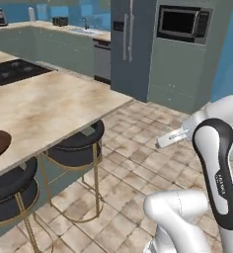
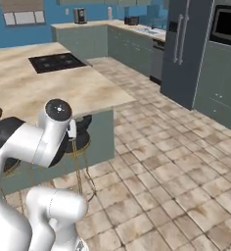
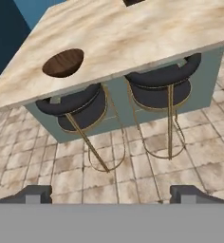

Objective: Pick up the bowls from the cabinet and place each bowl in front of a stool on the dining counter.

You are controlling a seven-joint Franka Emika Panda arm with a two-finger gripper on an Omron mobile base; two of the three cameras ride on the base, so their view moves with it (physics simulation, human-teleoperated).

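- my gripper [image 3: 112, 192] has its jaws spread wide with nothing between them; both fingertips [image 3: 35, 193] hang over bare floor tiles.
- just ahead of the tips stand two stools: the left stool [image 3: 75, 107] and the right stool [image 3: 163, 83], both tucked under the dining counter [image 3: 147, 33] edge.
- beyond them, one bowl [image 3: 63, 62] sits on the marble, above the left stool and up-left of my fingers (round, so no long axis matters).
- right stool has no bowl in front of it; my judgement is the second bowl belongs there.
- the cabinet lies somewhere away from where i point, so i expect to turn off from the counter next.
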